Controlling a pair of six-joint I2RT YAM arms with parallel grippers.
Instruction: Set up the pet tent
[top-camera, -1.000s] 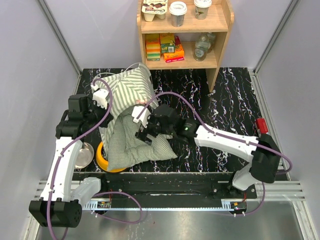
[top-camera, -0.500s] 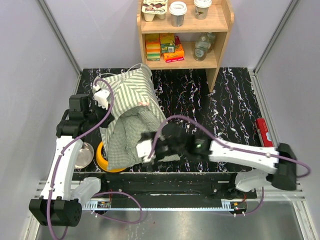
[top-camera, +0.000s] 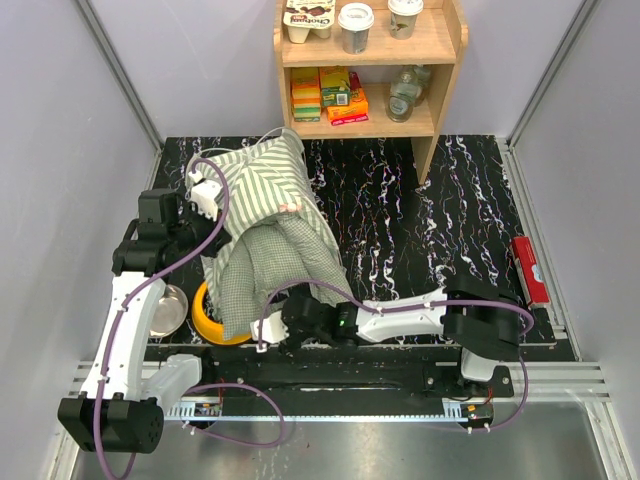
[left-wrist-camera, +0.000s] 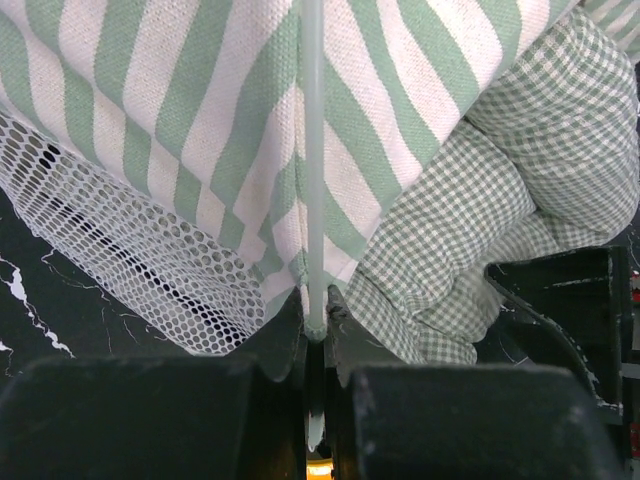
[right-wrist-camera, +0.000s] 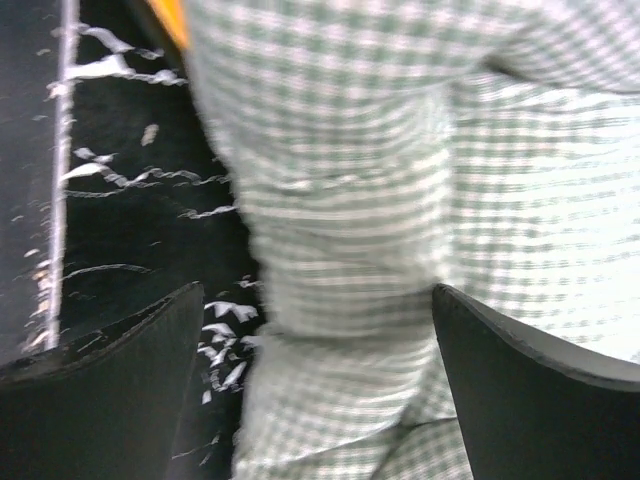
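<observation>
One pole (left-wrist-camera: 312, 150) of pet tent (left-wrist-camera: 190, 100) clamped in left gripper (left-wrist-camera: 315, 345); right gripper (right-wrist-camera: 315, 335) spread wide, seemingly straddling cushion (right-wrist-camera: 340, 180).

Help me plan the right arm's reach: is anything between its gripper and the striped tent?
Yes: the checked cushion lies against the pet tent, directly ahead of the right gripper, whose jaws stand open.

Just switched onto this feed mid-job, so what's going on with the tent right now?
The left gripper has its jaws shut on a thin white pole of the striped pet tent, which is bunched up and not yet standing in shape. The right gripper, jaws wide open and holding nothing, sits low at the bottom edge of the green checked cushion that leans against the tent.
</observation>
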